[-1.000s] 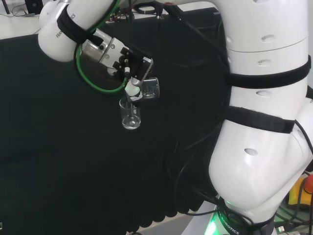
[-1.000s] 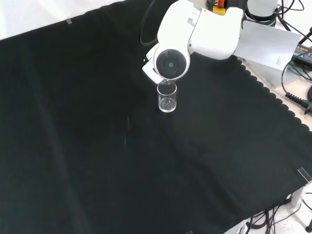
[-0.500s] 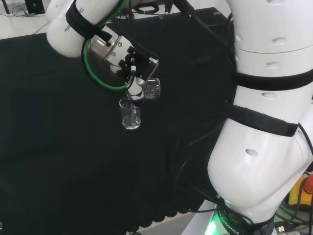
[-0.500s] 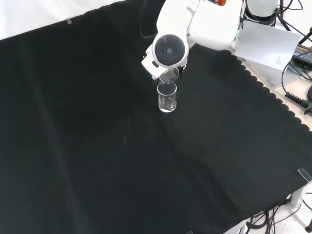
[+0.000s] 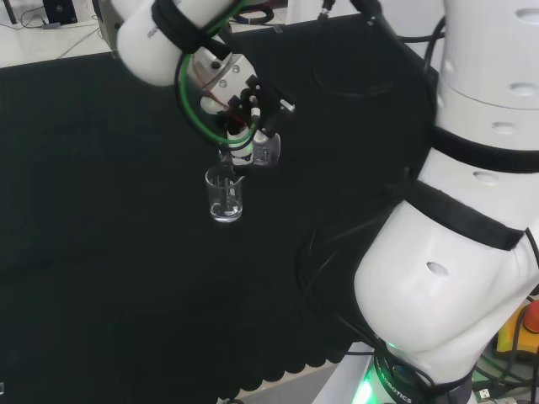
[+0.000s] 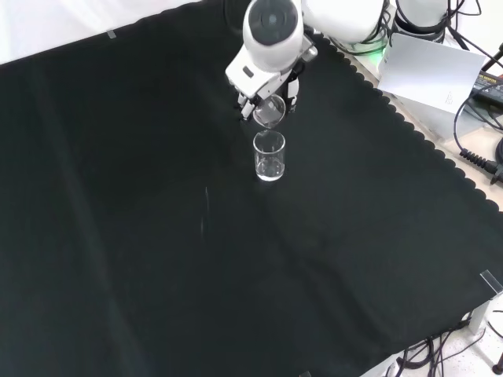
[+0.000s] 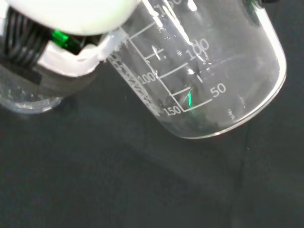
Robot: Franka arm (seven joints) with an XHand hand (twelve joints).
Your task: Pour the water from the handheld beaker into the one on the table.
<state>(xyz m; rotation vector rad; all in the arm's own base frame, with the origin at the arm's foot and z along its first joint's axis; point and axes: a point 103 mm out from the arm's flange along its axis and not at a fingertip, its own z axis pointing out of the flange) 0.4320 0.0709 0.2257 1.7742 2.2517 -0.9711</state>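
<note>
A clear glass beaker (image 5: 225, 194) stands upright on the black cloth (image 5: 101, 252); the front view shows it as the standing beaker (image 6: 269, 156). Just above and beside its rim, the black and white hand (image 5: 240, 114) is shut round a second clear beaker (image 5: 265, 150). In the front view this held beaker (image 6: 269, 112) hangs tilted under the hand (image 6: 263, 88), its mouth towards the standing one. The wrist view shows the held beaker (image 7: 204, 71) close, tilted, with printed marks, beside a white part of the hand (image 7: 71, 52). I cannot tell how much water either holds.
The arm's big white links (image 5: 472, 219) take up the right of the head view, with green and black cables (image 5: 198, 126) looped by the wrist. In the front view the cloth's scalloped edge (image 6: 440, 153), white paper (image 6: 428, 75) and cables lie at the right.
The arm's upper links and wrist have swung away, up in the front view and right in the head view. The held beaker stays over the standing beaker's rim and now shows in the front view.
</note>
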